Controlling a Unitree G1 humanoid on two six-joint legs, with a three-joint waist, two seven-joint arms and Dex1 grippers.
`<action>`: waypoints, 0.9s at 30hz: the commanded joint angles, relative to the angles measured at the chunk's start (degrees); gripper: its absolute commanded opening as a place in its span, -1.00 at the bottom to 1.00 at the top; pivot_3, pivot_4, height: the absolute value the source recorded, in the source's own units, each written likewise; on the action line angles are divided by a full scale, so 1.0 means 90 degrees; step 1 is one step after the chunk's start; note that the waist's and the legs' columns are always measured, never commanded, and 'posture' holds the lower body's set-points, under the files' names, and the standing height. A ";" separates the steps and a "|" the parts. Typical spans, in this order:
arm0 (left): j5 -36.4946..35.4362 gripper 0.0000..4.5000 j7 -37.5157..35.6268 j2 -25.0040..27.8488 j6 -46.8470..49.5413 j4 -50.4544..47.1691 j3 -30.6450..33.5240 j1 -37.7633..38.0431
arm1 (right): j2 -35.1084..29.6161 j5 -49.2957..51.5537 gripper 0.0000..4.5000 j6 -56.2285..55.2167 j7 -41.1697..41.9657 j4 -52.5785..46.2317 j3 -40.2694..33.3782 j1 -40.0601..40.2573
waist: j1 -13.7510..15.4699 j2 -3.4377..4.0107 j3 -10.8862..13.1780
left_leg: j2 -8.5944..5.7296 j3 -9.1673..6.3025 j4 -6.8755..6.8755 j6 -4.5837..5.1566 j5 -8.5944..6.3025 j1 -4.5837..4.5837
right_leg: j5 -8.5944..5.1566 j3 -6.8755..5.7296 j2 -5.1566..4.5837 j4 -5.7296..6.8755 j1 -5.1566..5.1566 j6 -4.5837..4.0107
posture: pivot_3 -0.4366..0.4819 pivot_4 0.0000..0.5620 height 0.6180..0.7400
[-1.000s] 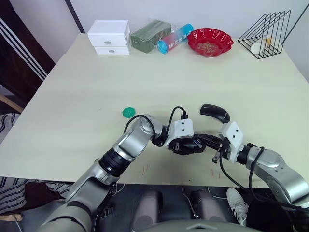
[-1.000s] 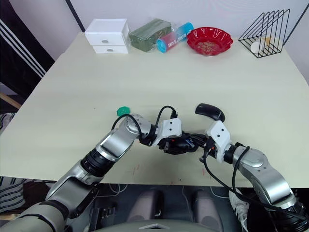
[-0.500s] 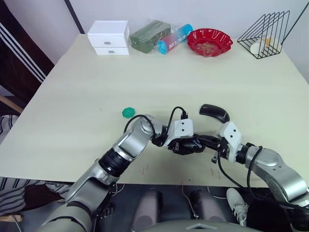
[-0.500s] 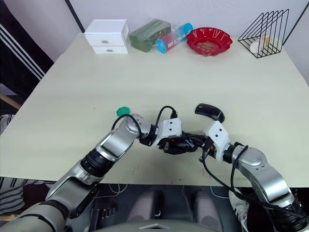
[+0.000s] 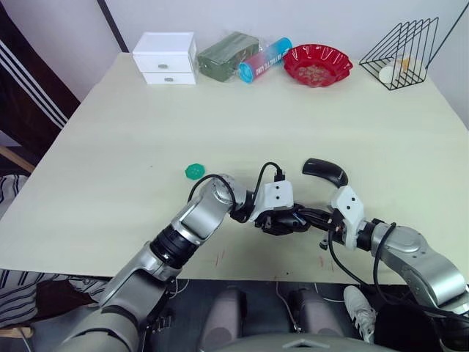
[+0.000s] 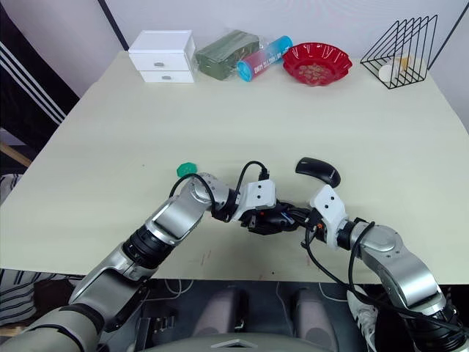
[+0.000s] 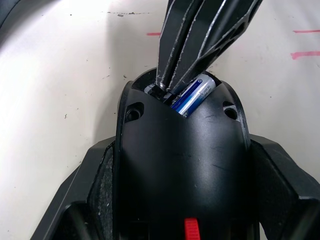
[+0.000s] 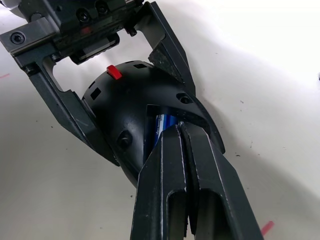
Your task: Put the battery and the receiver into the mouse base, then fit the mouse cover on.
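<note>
My left gripper (image 8: 107, 95) clamps the mouse base (image 7: 182, 170) from both sides, holding it at the near table (image 5: 146, 125) edge, about 6 o'clock from table centre. My right gripper (image 7: 200, 45) comes in from the 3 o'clock side, fingers pressed together with nothing between them, tips poking into the base's open bay. The battery (image 7: 194, 95) lies in that bay, white-and-blue end showing, tilted rather than flat, so I judge it in but not fully seated. Battery step nearly done.

I can't make out the receiver; whether it's already in, can't tell. The mouse cover (image 5: 325, 171) sits on the table at roughly 1 o'clock from the base, near but apart, not yet fitted. The green disc (image 5: 194, 171) lies at 10 o'clock from the base, well clear.

Left, as I judge it: press battery flat, receiver, then cover.
</note>
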 commanded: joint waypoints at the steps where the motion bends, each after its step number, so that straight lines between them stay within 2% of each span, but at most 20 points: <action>1: -0.0024 0.31 -0.0073 0.0034 0.0026 -0.0021 -0.0121 0.0091 | 0.0056 0.0016 -0.99 0.0581 -0.0140 0.0333 0.0043 0.0046 | -0.0006 -0.0001 -0.0002 | 0.0000 0.0000 0.0000 0.0000 0.0000 0.0001 | 0.0000 0.0000 0.0000 0.0000 0.0000 0.0000 | -0.05 -0.47 1.00; 6: -0.0021 0.31 -0.0077 0.0035 -0.0002 0.0030 -0.0117 0.0068 | 0.0033 0.0026 -0.99 0.0865 -0.0140 0.0414 0.0061 -0.0035 | -0.0014 -0.0003 -0.0009 | 0.0001 -0.0001 0.0000 0.0000 0.0000 0.0004 | 0.0000 0.0000 0.0001 0.0000 0.0003 0.0000 | -0.05 -0.47 1.00; 11: -0.0018 0.31 -0.0076 0.0039 -0.0015 0.0062 -0.0107 0.0058 | 0.0080 0.0140 -0.99 0.0525 -0.0019 0.0230 -0.0114 0.0087 | -0.0010 -0.0001 -0.0014 | 0.0001 -0.0002 0.0000 0.0000 0.0000 0.0003 | 0.0000 -0.0001 0.0001 0.0000 0.0004 0.0000 | -0.05 -0.47 1.00; 15: -0.0009 0.31 -0.0068 0.0045 -0.0021 0.0059 -0.0107 0.0061 | 0.0132 0.0189 -0.99 -0.0083 0.0127 0.0096 -0.0391 0.0273 | -0.0008 -0.0001 -0.0014 | 0.0001 -0.0002 0.0000 0.0000 0.0000 0.0002 | 0.0000 -0.0002 0.0001 -0.0001 0.0004 0.0000 | -0.05 -0.47 1.00; 20: 0.0000 0.31 -0.0065 0.0061 -0.0040 0.0050 -0.0110 0.0070 | 0.0168 0.0251 -0.99 -0.1432 0.0549 -0.0131 -0.1029 0.0601 | -0.0011 0.0001 -0.0013 | 0.0000 -0.0001 0.0000 0.0000 0.0000 -0.0001 | 0.0000 -0.0001 0.0001 -0.0001 0.0002 0.0000 | -0.05 -0.47 1.00; 27: 0.0012 0.31 -0.0061 0.0078 -0.0081 0.0062 -0.0105 0.0069 | -0.0133 0.0089 -0.99 -0.2748 0.1174 0.0214 -0.1810 0.1426 | 0.0005 0.0001 -0.0013 | 0.0000 0.0000 0.0000 0.0000 0.0000 -0.0001 | 0.0000 -0.0001 0.0001 -0.0003 0.0002 0.0000 | -0.05 -0.47 1.00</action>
